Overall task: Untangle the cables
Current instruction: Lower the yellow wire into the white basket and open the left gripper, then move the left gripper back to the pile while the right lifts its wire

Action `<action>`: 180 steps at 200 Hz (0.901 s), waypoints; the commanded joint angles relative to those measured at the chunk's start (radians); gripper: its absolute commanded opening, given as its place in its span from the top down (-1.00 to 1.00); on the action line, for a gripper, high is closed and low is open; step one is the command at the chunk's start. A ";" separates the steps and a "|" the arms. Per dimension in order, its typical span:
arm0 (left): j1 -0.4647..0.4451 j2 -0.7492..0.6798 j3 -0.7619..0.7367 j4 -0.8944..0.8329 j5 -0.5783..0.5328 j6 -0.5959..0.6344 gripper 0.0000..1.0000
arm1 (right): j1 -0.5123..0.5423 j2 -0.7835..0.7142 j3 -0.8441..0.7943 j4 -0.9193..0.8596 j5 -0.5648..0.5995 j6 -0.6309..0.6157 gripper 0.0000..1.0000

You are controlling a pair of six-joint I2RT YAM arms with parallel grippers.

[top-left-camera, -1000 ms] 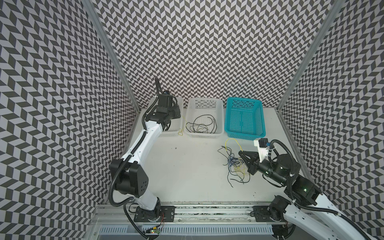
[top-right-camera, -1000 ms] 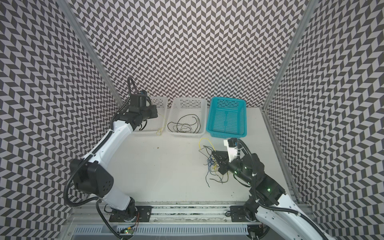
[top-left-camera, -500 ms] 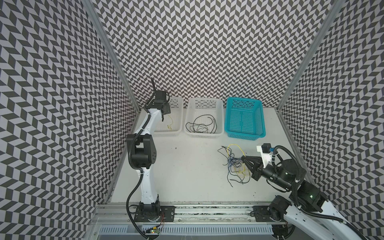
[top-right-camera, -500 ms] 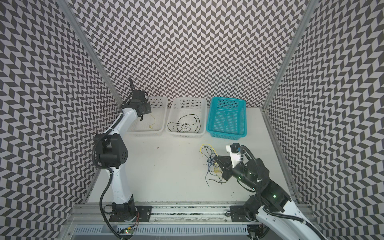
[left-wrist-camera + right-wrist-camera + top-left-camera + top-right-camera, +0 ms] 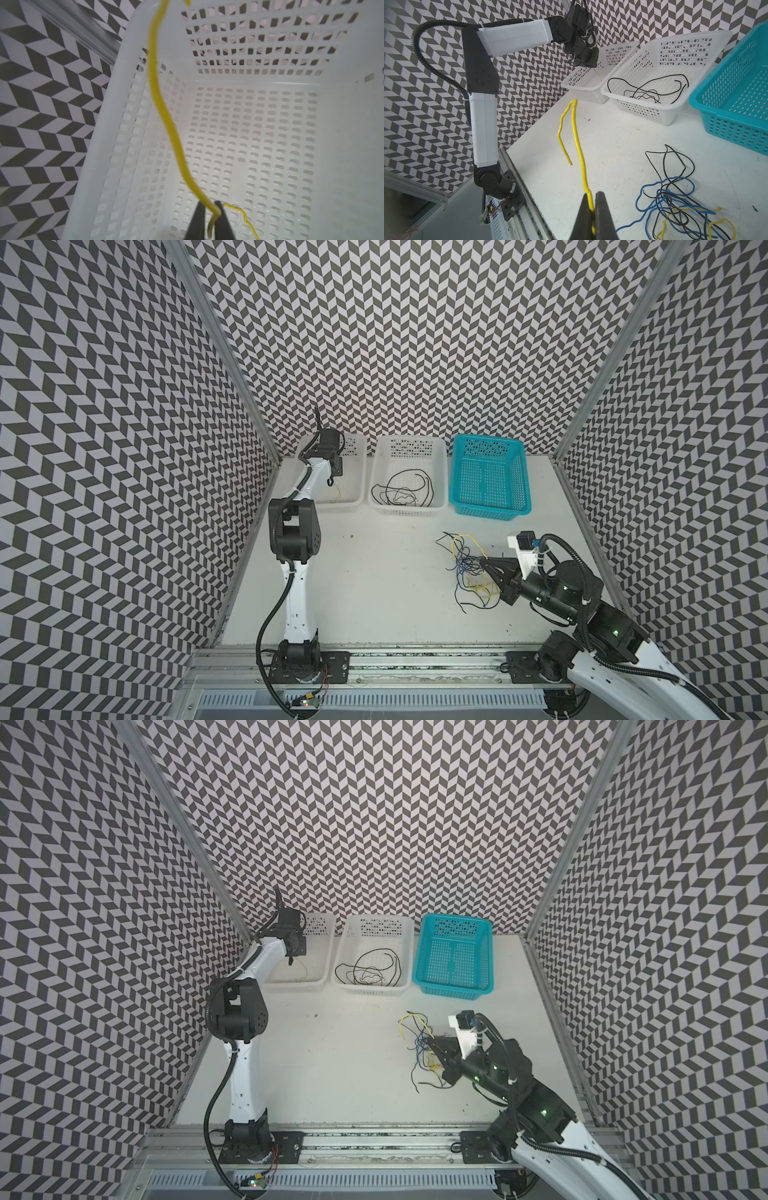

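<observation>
**Left.** The left pincer hangs over the left white basket, in the back corner just beside the patterned wall. A hanging yellow cable passes between its jaws and drops toward the basket floor. The jaws stand a hair apart, and whether they grip the strand cannot be told.

**Middle.** The middle white basket holds loose black cables. The teal basket beside it shows none.

**Right.** The tangle of cables, blue, black and yellow, lies on the table on the near side of the teal basket, apart from it. The right pincer, just beside the tangle, is pressed together on a lifted yellow cable. The cable's visible length rises free and folds back in a hairpin.

**Handling (judged).**
- The cables look almost weightless and limp overall, yet they hold their kinks, so a strand may spring and hook its neighbours.
- The jacket is smooth and far thinner than a finger, so it will likely slip unless seated deep between the pads.
- The best hold is a free end or a stretch clear of crossings, drawn slowly.

**Room.** Wide bare table between the tangle and the baskets gives a clear path. The basket rims and slotted walls could snag an end. The left basket is hemmed in by the wall.
</observation>
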 commanded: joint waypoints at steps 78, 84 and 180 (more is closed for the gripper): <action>0.002 -0.236 -0.064 -0.013 0.095 -0.074 -0.01 | -0.001 0.000 0.008 0.044 -0.009 0.001 1.00; 0.002 -0.262 -0.075 -0.018 0.114 -0.102 -0.01 | -0.001 0.003 0.011 0.044 -0.009 0.003 1.00; -0.167 -0.853 -0.754 0.179 0.480 -0.449 -0.07 | -0.001 0.110 0.128 0.151 -0.101 0.235 1.00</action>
